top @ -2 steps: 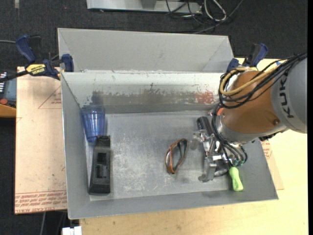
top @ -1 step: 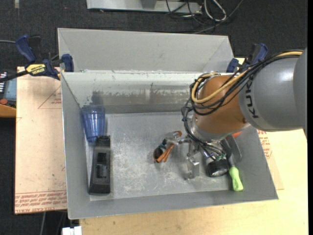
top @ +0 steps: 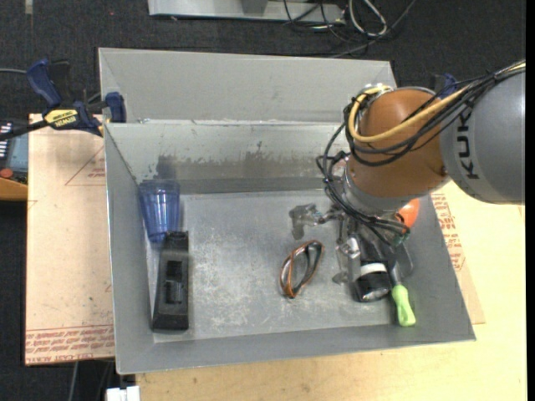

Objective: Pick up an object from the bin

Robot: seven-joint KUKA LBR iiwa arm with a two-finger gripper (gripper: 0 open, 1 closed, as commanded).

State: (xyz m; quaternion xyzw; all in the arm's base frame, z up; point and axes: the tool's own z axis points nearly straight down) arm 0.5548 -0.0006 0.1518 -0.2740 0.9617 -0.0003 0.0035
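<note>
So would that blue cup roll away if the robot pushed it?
Probably. The blue cup looks round, thin and see-through, so likely light and quick to roll or tip. The black block beside it might stop it.

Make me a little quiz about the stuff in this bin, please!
1. True or false: the blue plastic cup lies on the bin's left side.
2. What lies right beside the green marker? A) black cylinder B) blue plastic cup C) nothing
3. Fill in: the gripper hangs over the bin's ____ side.
Key: 1 true; 2 A; 3 right.
</note>
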